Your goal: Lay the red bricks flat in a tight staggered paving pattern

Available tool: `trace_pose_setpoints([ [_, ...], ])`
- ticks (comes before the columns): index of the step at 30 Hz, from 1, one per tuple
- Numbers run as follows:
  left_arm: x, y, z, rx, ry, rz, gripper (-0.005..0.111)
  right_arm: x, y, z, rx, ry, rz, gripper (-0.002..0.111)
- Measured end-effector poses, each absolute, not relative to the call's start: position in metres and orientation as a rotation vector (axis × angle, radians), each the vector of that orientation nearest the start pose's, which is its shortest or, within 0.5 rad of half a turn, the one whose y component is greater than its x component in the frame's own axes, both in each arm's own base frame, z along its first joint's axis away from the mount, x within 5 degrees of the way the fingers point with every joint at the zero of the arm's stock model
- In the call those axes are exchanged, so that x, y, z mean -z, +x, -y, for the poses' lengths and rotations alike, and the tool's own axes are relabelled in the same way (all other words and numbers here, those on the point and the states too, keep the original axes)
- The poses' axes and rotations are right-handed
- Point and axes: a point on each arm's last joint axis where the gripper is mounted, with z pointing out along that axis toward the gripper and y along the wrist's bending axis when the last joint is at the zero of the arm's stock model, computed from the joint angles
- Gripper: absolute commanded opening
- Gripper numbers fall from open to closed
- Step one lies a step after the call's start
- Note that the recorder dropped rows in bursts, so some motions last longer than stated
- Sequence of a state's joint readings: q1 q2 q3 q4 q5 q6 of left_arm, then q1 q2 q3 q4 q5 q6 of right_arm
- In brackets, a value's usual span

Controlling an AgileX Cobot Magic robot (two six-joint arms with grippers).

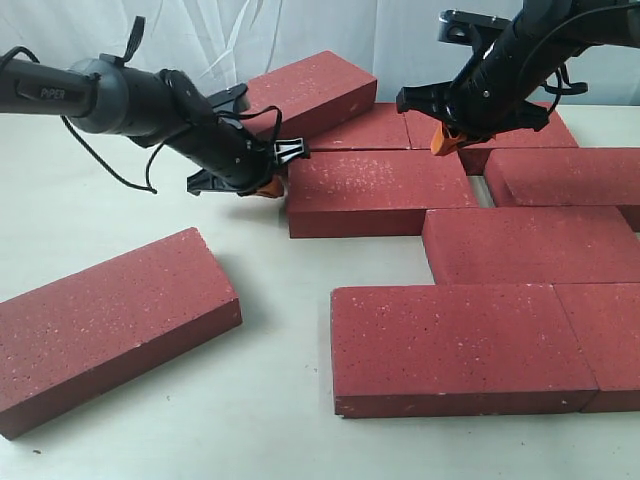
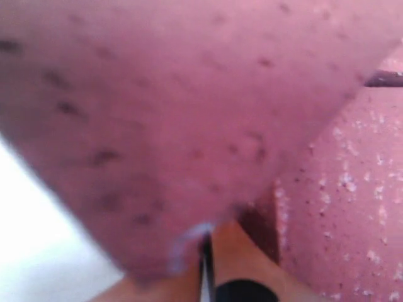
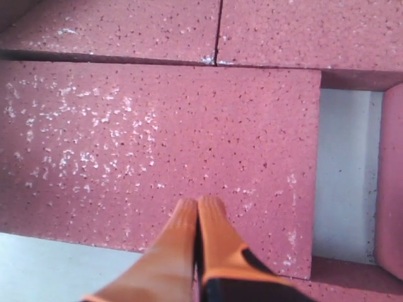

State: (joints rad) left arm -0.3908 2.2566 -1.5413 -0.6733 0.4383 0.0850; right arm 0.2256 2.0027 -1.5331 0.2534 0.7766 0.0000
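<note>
Scene: gritty, rectangular, white-speckled red bricks are laid on an off-white matte table; about nine are counted in the exterior view.
Paved group: most bricks are laid flat at centre and right in offset rows, and most long sides are seen touching.
Middle brick: laid flat at the left edge of the group. Its back long side is butted against the back row. A bare strip of table is left between its right end and the next brick.
Top brick: found at the back left of the group, lying flat. It is laid askew on top of the flat back row.
Loose brick: laid flat but skewed at front left, well apart from the group, with nothing touching it.
Left gripper: black, with orange fingertips. It is placed just beside the left end of the middle brick, by the near corner of the top brick. The tips are seen pressed together with nothing pinched. Contact with the brick cannot be told, as the wrist view is blurred.
Right gripper: black, with orange fingertips. It is held over the top face of the middle brick near its back right corner. The tips are pressed together with nothing pinched. There is no contact with the face.
</note>
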Motion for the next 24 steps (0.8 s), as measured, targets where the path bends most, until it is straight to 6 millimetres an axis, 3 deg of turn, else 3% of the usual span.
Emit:
trace_pose_setpoints([
  [11, -0.123, 0.427, 0.231, 0.697, -0.042, -2.564, 0.0, -0.209, 0.417, -0.112, -0.356, -0.113, -2.734, -0.001],
  [24, -0.11, 0.427, 0.256, 0.733, 0.006, -2.579, 0.0, -0.208, 0.417, -0.112, -0.349, -0.117, -2.734, -0.001],
])
